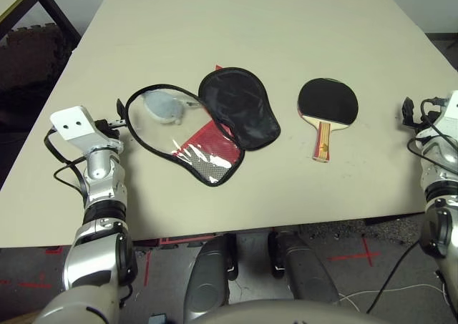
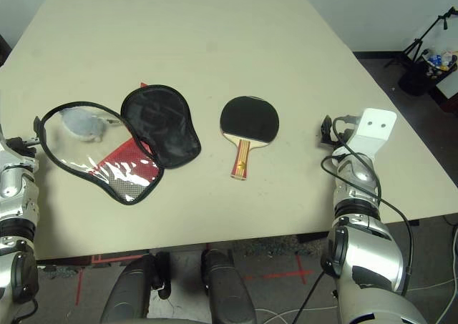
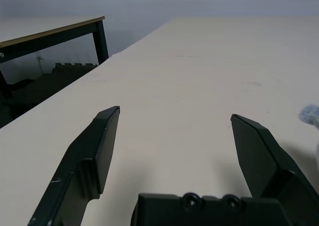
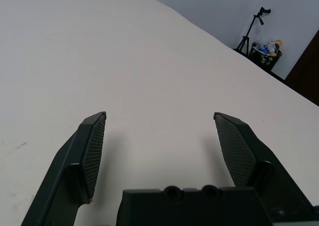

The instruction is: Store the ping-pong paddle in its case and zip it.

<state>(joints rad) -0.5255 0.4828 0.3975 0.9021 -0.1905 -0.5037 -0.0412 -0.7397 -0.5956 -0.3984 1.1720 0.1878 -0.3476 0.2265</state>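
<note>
The ping-pong paddle lies flat on the table right of centre, black face up, its striped wooden handle pointing toward me. The case lies unzipped to its left, the black flap folded over to the right. Its clear mesh side with the red panel lies spread to the left, and a pale grey-white lump rests on that side. My left gripper stands open just left of the case's zipper rim, holding nothing. My right gripper is open over bare table, well right of the paddle.
The beige table stretches far back. A dark-framed bench stands off the table's back left. A tripod and a bin are on the floor at the right. Cables loop around my right wrist.
</note>
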